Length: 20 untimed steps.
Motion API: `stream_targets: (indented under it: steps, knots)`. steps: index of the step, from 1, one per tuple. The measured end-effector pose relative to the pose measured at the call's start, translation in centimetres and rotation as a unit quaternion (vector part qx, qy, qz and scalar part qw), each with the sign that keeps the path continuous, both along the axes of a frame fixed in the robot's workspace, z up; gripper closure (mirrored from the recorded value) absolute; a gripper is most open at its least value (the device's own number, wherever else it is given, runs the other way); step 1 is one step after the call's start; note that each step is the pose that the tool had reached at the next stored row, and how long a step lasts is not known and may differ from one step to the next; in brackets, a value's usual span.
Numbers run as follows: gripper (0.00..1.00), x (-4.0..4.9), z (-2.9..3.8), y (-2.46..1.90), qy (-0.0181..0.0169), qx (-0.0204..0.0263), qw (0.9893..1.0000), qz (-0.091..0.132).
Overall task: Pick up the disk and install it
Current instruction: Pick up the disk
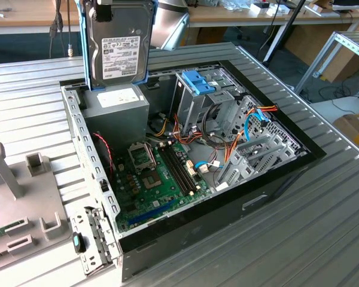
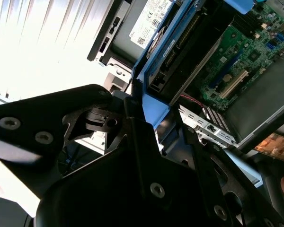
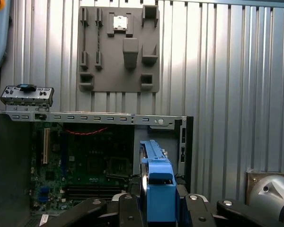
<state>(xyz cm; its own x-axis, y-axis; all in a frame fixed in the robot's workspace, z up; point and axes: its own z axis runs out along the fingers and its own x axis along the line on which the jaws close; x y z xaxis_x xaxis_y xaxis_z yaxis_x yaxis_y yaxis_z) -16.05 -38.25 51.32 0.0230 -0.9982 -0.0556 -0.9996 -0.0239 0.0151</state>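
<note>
disk is off the worktop and in the air, upright with its label face toward the exterior camera. it hangs over the back corner of the open case, above the grey box with the white label. can't tell how much gap there is between the two.

gripper: in the first wrist view the fingers sit on either side of the disk's blue rail, pinching it edge-on. the grip looks square.

step in hand, as i read it: carry to the bay. to do it well:
- keep the disk vertical and square in the pinch. the hold is on the plastic rail, so any swing could let it twist.
- stay high over the case until lined up with the drive cage. the case's side wall and the grey box are both under the path.
- watch the wire bundle beside the cage – it could snag a rail edge.
- line the rails up with the cage guides before any push. a skewed entry would likely jam.
- the blue clip on top of the cage isn't the target – keep off it.

counts:
- disk: 1
- gripper: 1
- open case: 1
- motherboard: 1
- grey box with label: 1
- drive cage with blue clip: 1
- grey fixture plate on the worktop beside the case: 1
</note>
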Motion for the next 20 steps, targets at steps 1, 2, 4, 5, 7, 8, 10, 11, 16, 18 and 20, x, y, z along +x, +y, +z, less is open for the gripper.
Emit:
stream_targets:
  steps: [1, 2, 4, 5, 7, 8, 10, 11, 16, 18, 20]
  knots:
    - [0.64, 0.0, 0.0, -0.04, 0.0, 0.0, 1.0, 0.0]
    - [0.64, 0.0, -0.01, -0.06, 0.0, 0.0001, 1.0, 0.0]
    - [0.64, 0.0, 0.0, -0.07, 0.0, 0.0, 1.0, 0.0]
    - [0.64, 0.0, 0.0, -0.08, 0.0, 0.0, 1.0, 0.0]
    - [0.64, 0.0, 0.0, -0.08, 0.0, 0.0, 1.0, 0.0]
    - [0.64, 0.0, 0.0, -0.1, 0.0, 0.0, 1.0, 0.0]
    - [0.64, 0.0, 0.0, -0.2, 0.0, 0.0, 1.0, 0.0]
    - [0.64, 0.0, 0.0, -0.24, 0.0, 0.0, 1.0, 0.0]
    - [0.64, 0.0, 0.0, -0.63, 0.0, 0.0, 1.0, 0.0]
    - [0.64, 0.0, -0.01, -0.95, 0.0, 0.0, 1.0, 0.0]
    - [0.64, 0.0, 0.0, -1.19, 0.0, 0.0, 1.0, 0.0]
